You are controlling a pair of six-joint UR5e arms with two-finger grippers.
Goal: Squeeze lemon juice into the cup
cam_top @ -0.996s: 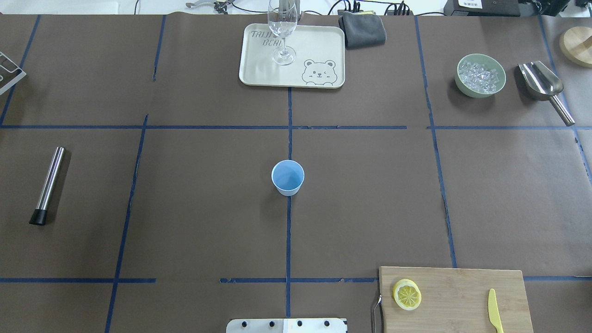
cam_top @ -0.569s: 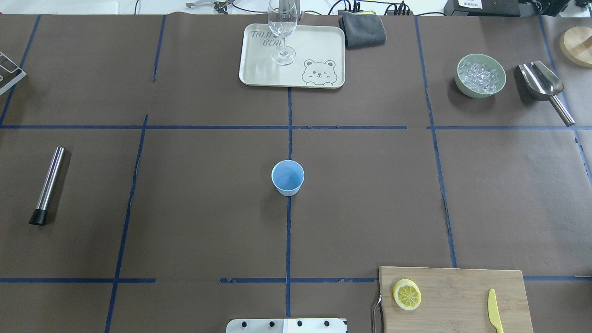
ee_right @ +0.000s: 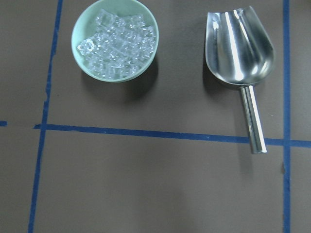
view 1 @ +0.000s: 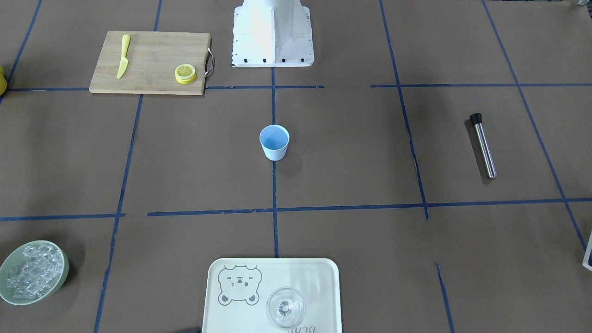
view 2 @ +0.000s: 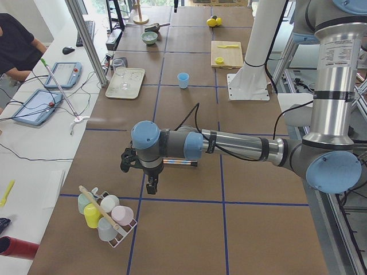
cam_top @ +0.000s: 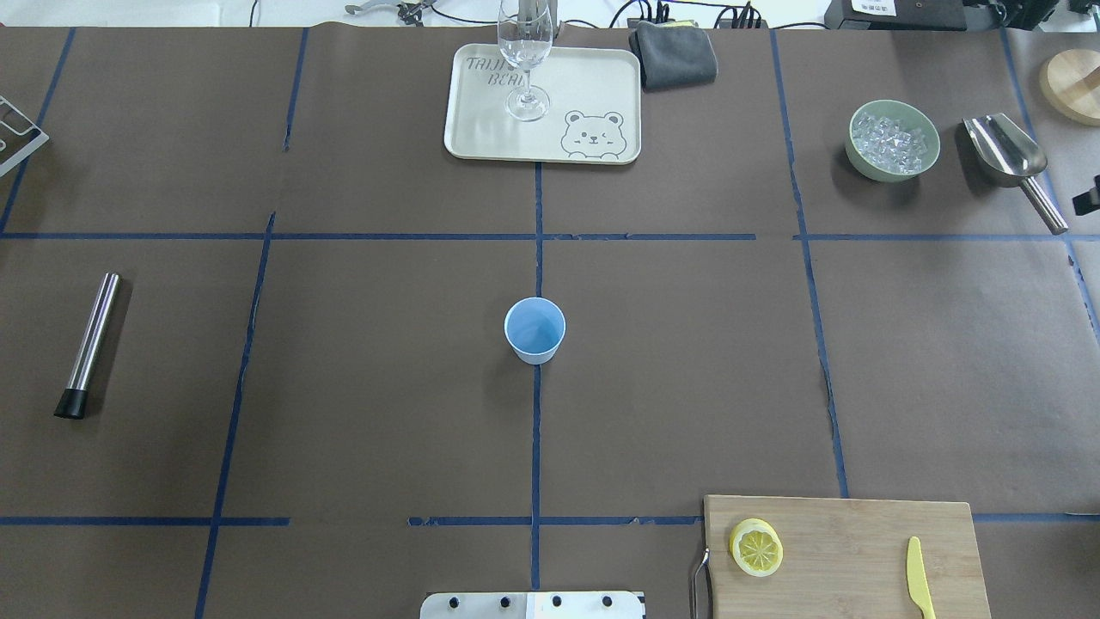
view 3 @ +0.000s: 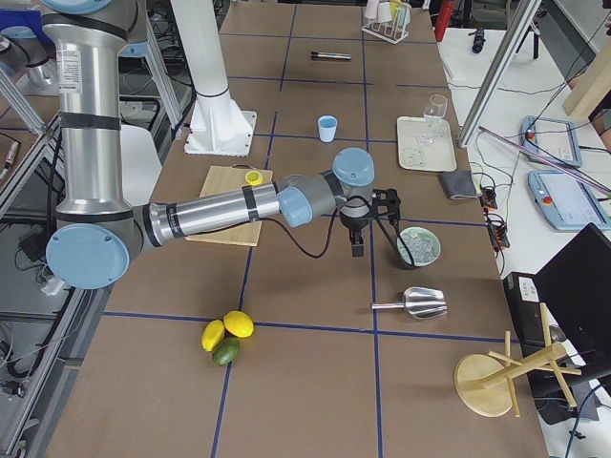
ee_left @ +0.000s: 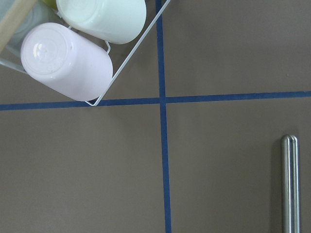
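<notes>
sitting upright mid-table (cam_top: 344,387), the cup (cam_top: 534,329) is well apart from the lemon (cam_top: 756,548), which lies flat on the cutting board (cam_top: 859,533). the left end effector (view 2: 150,188) hangs near the cup rack (view 2: 106,215), the right end effector (view 3: 357,246) beside the ice bowl (view 3: 420,245); whether either is open or closed, i cannot tell.

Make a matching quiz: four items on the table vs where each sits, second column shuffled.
Items:
1. lemon slice
2. light-blue cup
3. wine glass
4. ice cubes

Places:
a. in the pale-green bowl
b. on the bear tray
c. on the cutting board
d. on a blue tape line, mid-table

Pairs: 1-c, 2-d, 3-b, 4-a
</notes>
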